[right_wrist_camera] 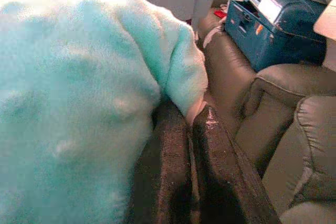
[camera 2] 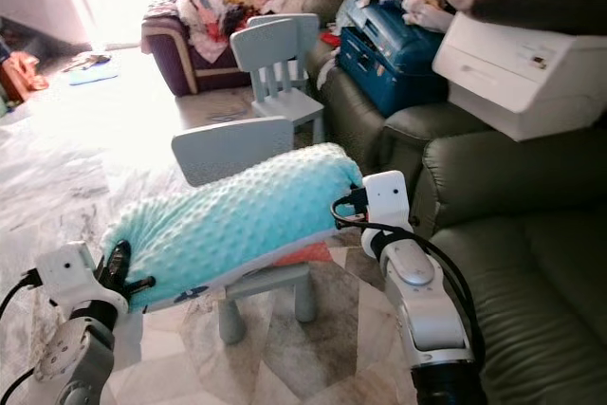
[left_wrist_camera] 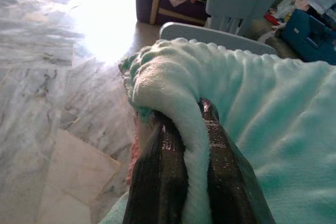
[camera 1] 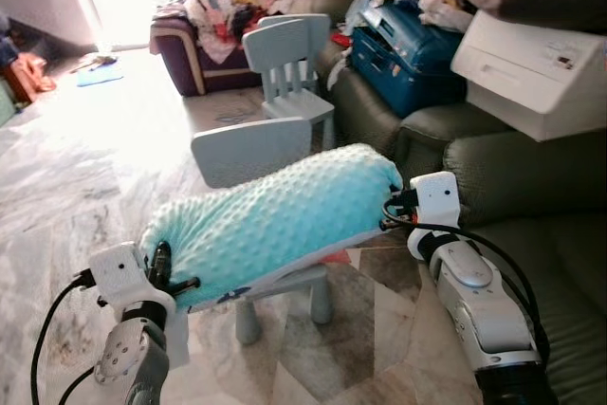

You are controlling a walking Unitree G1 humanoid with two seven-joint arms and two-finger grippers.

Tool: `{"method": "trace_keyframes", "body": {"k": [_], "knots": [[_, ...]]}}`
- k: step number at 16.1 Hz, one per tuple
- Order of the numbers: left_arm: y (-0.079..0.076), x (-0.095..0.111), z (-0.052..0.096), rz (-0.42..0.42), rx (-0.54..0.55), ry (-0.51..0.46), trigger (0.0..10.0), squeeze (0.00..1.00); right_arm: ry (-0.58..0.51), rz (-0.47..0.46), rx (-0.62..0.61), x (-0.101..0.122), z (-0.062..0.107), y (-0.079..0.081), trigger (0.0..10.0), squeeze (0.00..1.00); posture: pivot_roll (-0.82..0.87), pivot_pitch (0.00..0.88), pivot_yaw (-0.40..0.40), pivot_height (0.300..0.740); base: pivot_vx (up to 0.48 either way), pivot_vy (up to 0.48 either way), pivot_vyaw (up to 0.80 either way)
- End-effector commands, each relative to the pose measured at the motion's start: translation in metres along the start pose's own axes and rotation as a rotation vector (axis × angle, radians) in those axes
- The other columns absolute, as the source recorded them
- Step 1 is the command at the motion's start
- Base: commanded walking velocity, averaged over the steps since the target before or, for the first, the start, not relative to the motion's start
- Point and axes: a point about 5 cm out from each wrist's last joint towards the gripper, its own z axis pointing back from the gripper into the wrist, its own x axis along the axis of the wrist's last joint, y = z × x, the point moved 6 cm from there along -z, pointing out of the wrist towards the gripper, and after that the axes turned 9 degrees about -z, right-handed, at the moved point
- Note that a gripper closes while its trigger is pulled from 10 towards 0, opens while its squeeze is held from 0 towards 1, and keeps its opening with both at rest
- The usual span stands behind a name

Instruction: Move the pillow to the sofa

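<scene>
Both grippers, left gripper (left_wrist_camera: 181, 177) and right gripper (right_wrist_camera: 184, 166), are clamping thin pillow (camera 1: 275, 220) corners; I'm expecting fabric slip before the sofa (camera 1: 531, 196) at 3 o'clock.

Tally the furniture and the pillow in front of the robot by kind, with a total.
Teal dotted pillow, clamped at each end by the left hand and right hand: 1
Small pale blue chairs, one under the pillow, two further back: 3
Green sofa: 1
Purple sofa: 1
Total: 6
</scene>
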Motion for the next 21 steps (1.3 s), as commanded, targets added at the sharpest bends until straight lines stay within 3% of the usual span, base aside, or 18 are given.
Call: {"method": "trace_keyframes", "body": {"k": [1,5,21], "knots": [[0.0003,0.005,-0.0015,-0.023,0.002,-0.014,10.0,0.0,-0.036,0.006,-0.012,0.0112,-0.0018,-0.0034,10.0,0.0,-0.21,0.0,0.051,0.74,0.0,0.0,0.0],[0.0008,0.0043,-0.0016,-0.029,0.003,-0.009,10.0,0.0,-0.034,0.003,-0.013,0.0106,-0.0019,-0.0029,10.0,0.0,-0.21,0.0,0.052,0.74,-0.06,0.0,0.0],[0.0004,0.0,-0.0008,-0.025,0.011,0.007,10.0,0.0,-0.027,0.001,-0.02,0.0094,-0.0009,-0.005,10.0,0.0,-0.21,0.0,0.049,0.74,-0.316,0.0,0.0]]}}
